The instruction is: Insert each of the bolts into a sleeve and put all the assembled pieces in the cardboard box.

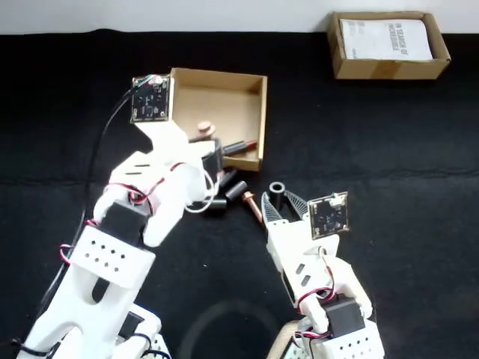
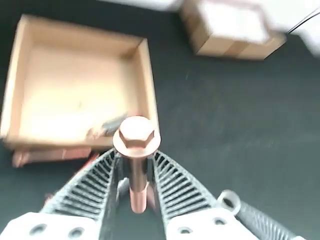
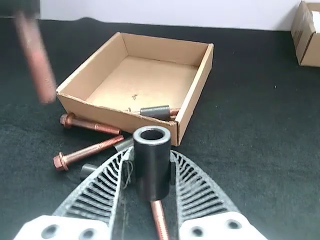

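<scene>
Left tool (image 2: pixel 135 156): clamped on a bolt (image 2: pixel 136 142), the shank running between the fingers and the hex head standing clear past the tips. In the high view that head (image 1: pixel 203 131) faces up, so the long axis is near vertical, above the near wall of the cardboard box (image 1: pixel 260 112).

Right tool (image 3: pixel 151 155): closed on a sleeve (image 3: pixel 151 162), upright, bore open at the top. The high view shows it as a ring (image 1: pixel 278 188) from above — axis vertical, well short of the box.

Right wrist view adds what the high view half hides: an assembled piece (image 3: pixel 156 112) lying flat inside the box against its near wall, and two loose bolts (image 3: pixel 91 124) lying flat on the black worktop (image 3: pixel 260 150) just outside that wall. A copper shank (image 3: pixel 159 222) shows below the sleeve — cannot tell whether it is in the bore or on the worktop.
</scene>
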Motion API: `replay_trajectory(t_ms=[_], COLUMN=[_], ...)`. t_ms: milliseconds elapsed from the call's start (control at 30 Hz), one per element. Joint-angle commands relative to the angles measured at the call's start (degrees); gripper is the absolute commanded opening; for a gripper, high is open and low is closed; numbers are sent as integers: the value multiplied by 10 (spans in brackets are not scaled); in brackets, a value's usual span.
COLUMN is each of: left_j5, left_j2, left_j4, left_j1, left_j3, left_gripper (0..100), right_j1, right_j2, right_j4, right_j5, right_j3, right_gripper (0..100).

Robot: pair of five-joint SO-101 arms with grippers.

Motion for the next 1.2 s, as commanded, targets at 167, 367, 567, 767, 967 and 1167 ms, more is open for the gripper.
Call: replay_trajectory(t_ms=[167, 367, 567, 767, 967, 1167], left_j5=[-4, -27, -76, -100, -105, -105], left_j2=[-22, -22, -21, 22, 44, 44], left_j4=[-113, -116, -136, -205, -216, -215], left_j1=[96, 149, 154, 155, 176, 176], left_j3=[4, 7, 38, 44, 44, 48], left_gripper=[9, 9, 9, 9, 9, 9], right_j1=[-4, -4, -4, -4, -3, -1], right_j2=[-7, -7, -7, -7, -7, -7], right_j4=[-81, -88, -88, -88, -88, -88], right_j5=[-5, -5, -5, -5, -5, -5], right_j3=[27, 29, 26, 25, 25, 25], right_gripper=[8, 8, 8, 8, 8, 8])
